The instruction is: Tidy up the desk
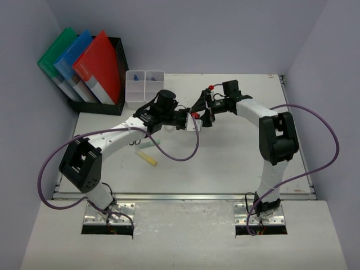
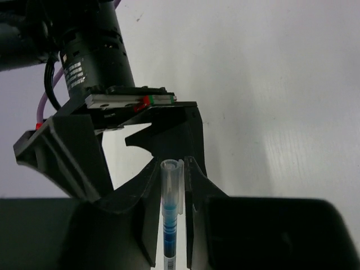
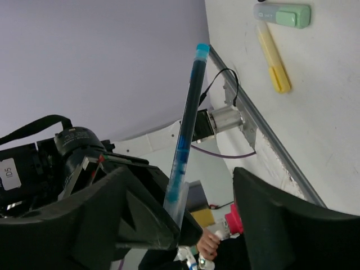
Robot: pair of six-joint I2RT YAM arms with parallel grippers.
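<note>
Left jaws clamp blue pen [image 2: 170, 225].

This is a robot lab test cell dressed as an office desk. Plain lavender walls [image 1: 197, 34] box in a white tabletop [image 1: 236, 163]. A black file rack [image 1: 119, 67] holds green, blue and red folders [image 1: 95, 64], with a white compartment tray [image 1: 144, 84] just beside the rack. Well in front of the rack, two cabled robot arms [image 1: 275, 140] stand bolted to metal plates [image 1: 108, 216].
</note>
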